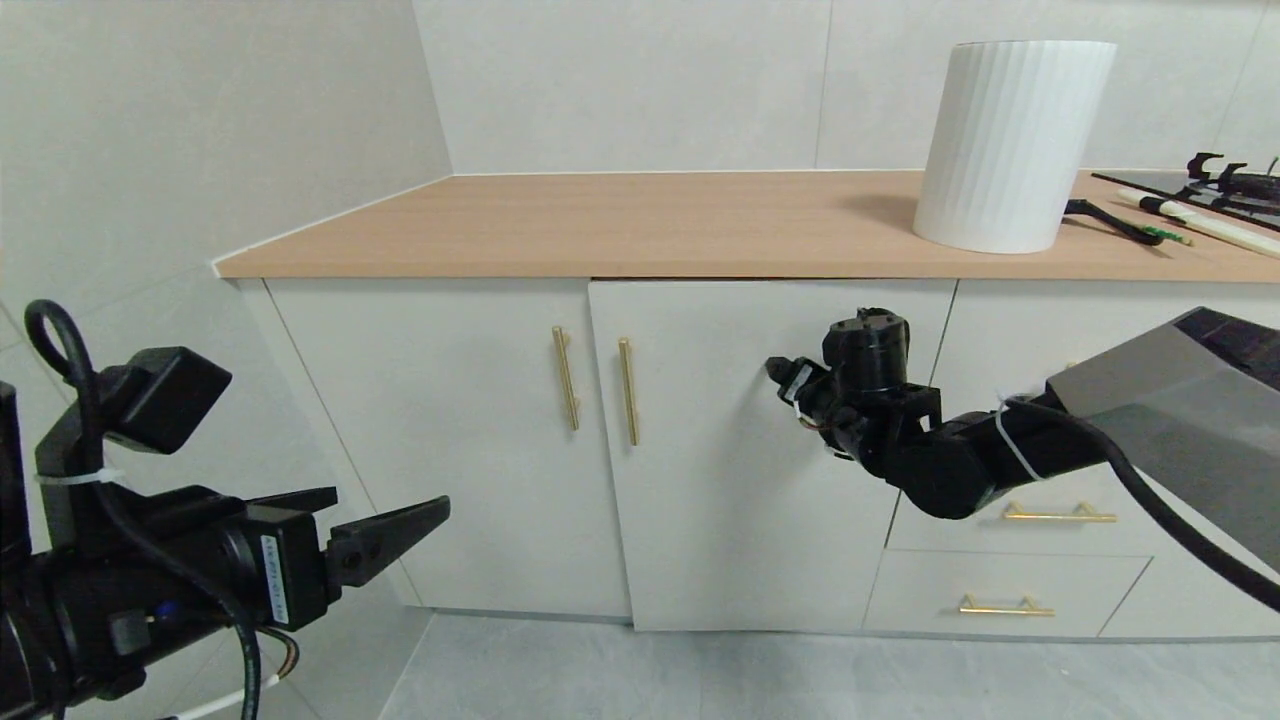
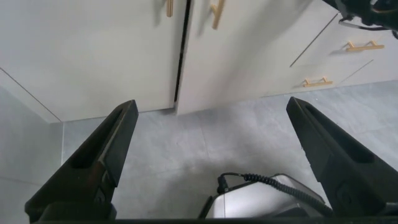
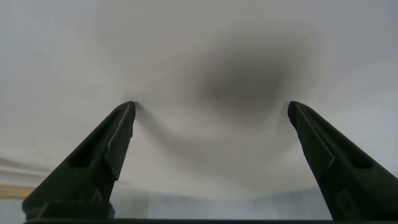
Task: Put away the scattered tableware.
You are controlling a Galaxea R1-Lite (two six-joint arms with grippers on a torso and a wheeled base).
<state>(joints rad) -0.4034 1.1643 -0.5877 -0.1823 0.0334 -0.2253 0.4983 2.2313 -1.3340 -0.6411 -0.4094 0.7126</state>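
In the head view the scattered tableware (image 1: 1210,227) lies on the table (image 1: 600,225), well above and beyond the right gripper (image 1: 790,378), which faces a cabinet door (image 1: 740,480), probably to open storage. The left wrist view shows the left gripper (image 2: 210,104) empty, fingers apart over the floor (image 2: 205,149). In the right wrist view the fingers are also apart, with the door just ahead.

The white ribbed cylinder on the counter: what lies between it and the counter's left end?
Nothing. In the head view, the wooden countertop is bare from the white ribbed cylinder to its left end.
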